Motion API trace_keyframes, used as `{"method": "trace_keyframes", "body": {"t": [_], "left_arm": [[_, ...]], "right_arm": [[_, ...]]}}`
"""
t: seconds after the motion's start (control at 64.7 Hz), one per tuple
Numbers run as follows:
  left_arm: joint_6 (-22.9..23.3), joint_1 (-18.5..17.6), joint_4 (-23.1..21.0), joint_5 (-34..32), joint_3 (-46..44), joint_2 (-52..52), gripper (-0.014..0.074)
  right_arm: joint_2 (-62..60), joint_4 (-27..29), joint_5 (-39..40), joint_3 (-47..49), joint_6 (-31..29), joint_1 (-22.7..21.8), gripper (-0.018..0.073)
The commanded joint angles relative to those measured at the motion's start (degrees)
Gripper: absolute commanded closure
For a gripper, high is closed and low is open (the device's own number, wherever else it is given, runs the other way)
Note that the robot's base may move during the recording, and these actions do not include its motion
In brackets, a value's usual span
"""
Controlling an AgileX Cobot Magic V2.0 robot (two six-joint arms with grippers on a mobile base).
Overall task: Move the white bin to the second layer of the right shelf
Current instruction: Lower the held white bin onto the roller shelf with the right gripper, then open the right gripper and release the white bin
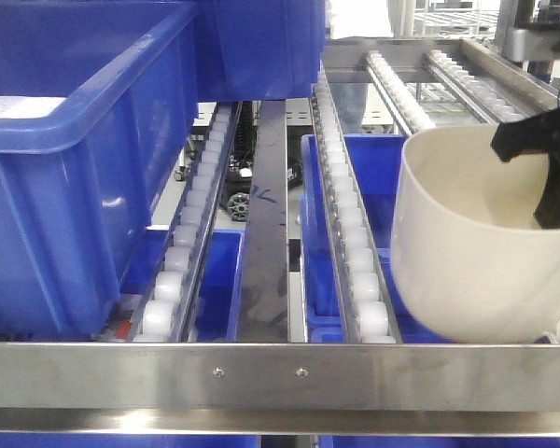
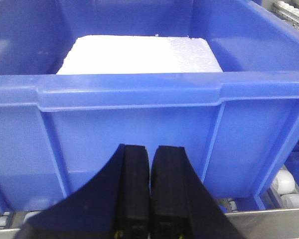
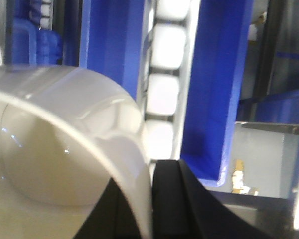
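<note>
At the right side of the sloped roller level, the white bin [image 1: 471,252] is held by the right hand [image 1: 541,177], clamped on its far right rim, tilted, its base just above the roller tracks [image 1: 355,252] behind the steel front rail [image 1: 261,373]. The left hand [image 2: 150,194] is pressed together, empty, facing the blue crate [image 2: 139,124] on the left, well apart from the bin. Only a short lowering seems needed; nothing stands beneath.

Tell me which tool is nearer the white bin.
Right. The right tool is clamped on the white bin rim at its right side. The left tool is shut, facing the blue crate, away from the bin.
</note>
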State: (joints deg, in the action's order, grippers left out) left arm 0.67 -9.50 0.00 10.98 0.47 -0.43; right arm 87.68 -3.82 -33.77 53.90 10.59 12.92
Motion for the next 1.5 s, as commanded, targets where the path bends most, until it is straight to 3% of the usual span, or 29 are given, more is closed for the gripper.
{"method": "trace_keyframes", "body": {"t": [0.0, 0.495, 0.603, 0.789, 0.85, 1.175, 1.314, 1.422, 1.484], "left_arm": [[0.42, -0.38, 0.0, -5.14, 1.56, -0.83, 0.0512], [0.42, -0.38, 0.0, -5.14, 1.56, -0.83, 0.0512], [0.42, -0.38, 0.0, -5.14, 1.56, -0.83, 0.0512], [0.42, -0.38, 0.0, -5.14, 1.56, -0.83, 0.0512], [0.42, -0.38, 0.0, -5.14, 1.56, -0.83, 0.0512], [0.42, -0.38, 0.0, -5.14, 1.56, -0.83, 0.0512], [0.42, -0.38, 0.0, -5.14, 1.56, -0.83, 0.0512], [0.42, -0.38, 0.0, -5.14, 1.56, -0.83, 0.0512], [0.42, -0.38, 0.0, -5.14, 1.56, -0.83, 0.0512]], "right_arm": [[-1.99, -0.52, 3.29, 0.08, -0.06, -0.25, 0.0501], [-1.99, -0.46, 4.67, -0.8, -0.06, 0.09, 0.0482], [-2.26, -0.46, 4.8, -0.8, -0.06, 0.09, 0.0375], [-5.89, -0.46, 5.76, -0.8, -0.06, 0.09, 0.0078], [-8.37, -0.51, 6.11, -0.8, -0.06, 0.09, 0.0043], [-28.46, -0.67, 4.38, -3.65, -0.06, 0.02, 0.007], [-42.31, -0.67, 5.87, -10.74, -0.06, 0.02, 0.027], [-51.97, -0.78, 7.05, -16.82, -0.06, 0.02, 0.0522], [-57.05, -0.77, 8.6, -19.11, -0.06, 0.02, 0.049]]}}
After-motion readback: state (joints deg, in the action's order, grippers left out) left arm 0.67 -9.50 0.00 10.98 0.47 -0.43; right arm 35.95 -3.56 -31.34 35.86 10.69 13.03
